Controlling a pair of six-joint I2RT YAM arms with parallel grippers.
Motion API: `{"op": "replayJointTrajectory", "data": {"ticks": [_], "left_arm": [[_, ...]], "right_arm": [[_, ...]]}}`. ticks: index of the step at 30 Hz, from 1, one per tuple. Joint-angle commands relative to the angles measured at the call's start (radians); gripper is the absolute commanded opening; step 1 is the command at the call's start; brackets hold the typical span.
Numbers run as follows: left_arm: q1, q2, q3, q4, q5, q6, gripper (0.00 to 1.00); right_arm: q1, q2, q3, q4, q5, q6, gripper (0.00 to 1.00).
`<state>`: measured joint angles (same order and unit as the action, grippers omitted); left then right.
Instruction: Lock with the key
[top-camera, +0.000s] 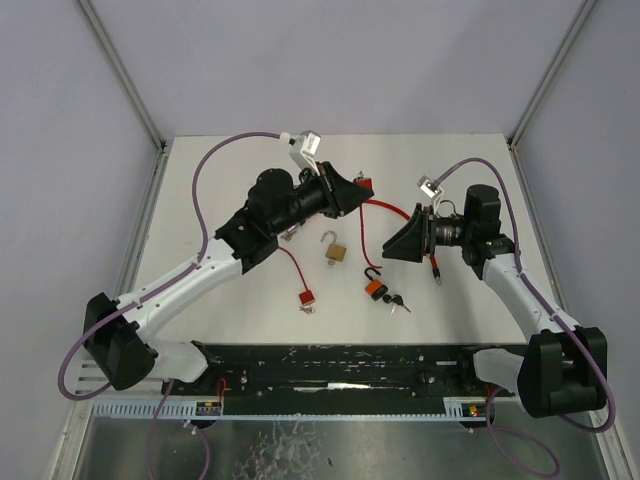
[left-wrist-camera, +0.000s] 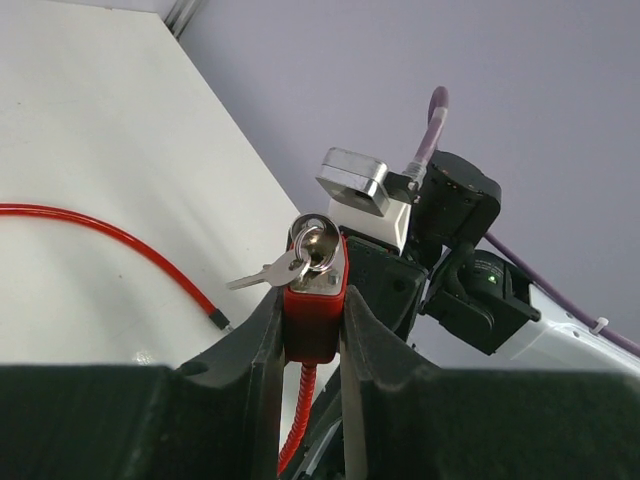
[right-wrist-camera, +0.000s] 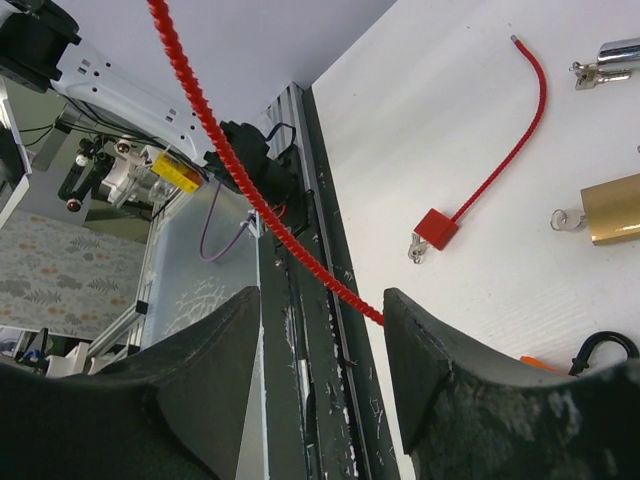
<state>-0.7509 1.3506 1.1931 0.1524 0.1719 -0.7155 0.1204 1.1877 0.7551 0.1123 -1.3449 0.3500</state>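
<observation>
Left of the brass padlock (top-camera: 337, 250), and a bit nearer the arms, a small red cable lock (top-camera: 306, 297) lies on the white table (top-camera: 230, 190). Just behind the brass padlock, the left gripper (left-wrist-camera: 312, 300) is clenched on the red padlock (left-wrist-camera: 314, 325), with ringed keys (left-wrist-camera: 290, 265) at its keyhole end. To the brass padlock's right, near the front, an orange padlock (top-camera: 373, 289) rests with keys (top-camera: 396, 301) beside it. Further right, the right gripper (right-wrist-camera: 322, 300) has its fingers spread, and the red cable (right-wrist-camera: 230, 160) hangs unpinched just beyond their tips.
</observation>
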Motion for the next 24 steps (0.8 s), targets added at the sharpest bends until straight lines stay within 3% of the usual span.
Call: {"op": "replayJointTrajectory", "data": {"ticks": [1,5,9,13,19,24], "left_arm": [[0.021,-0.027,-0.018,0.106,0.071,0.040,0.00],[0.024,-0.028,-0.003,-0.033,0.184,0.317,0.00],[0.006,-0.046,-0.005,-0.205,0.227,0.634,0.00],[-0.042,-0.055,-0.019,-0.309,0.281,0.939,0.00],[-0.045,-0.036,0.011,-0.375,0.381,1.114,0.00],[-0.047,-0.001,0.049,-0.412,0.421,1.139,0.00]], "right_arm": [[-0.007,-0.026,0.011,0.060,-0.022,0.039,0.59],[-0.013,-0.020,0.101,-0.077,-0.052,-0.093,0.59],[-0.015,0.017,0.334,-0.590,-0.026,-0.555,0.59],[-0.014,0.075,0.534,-0.885,-0.017,-0.945,0.59],[-0.004,0.158,0.702,-1.277,-0.039,-1.568,0.67],[0.089,0.193,0.750,-1.371,0.068,-1.739,0.65]]}}
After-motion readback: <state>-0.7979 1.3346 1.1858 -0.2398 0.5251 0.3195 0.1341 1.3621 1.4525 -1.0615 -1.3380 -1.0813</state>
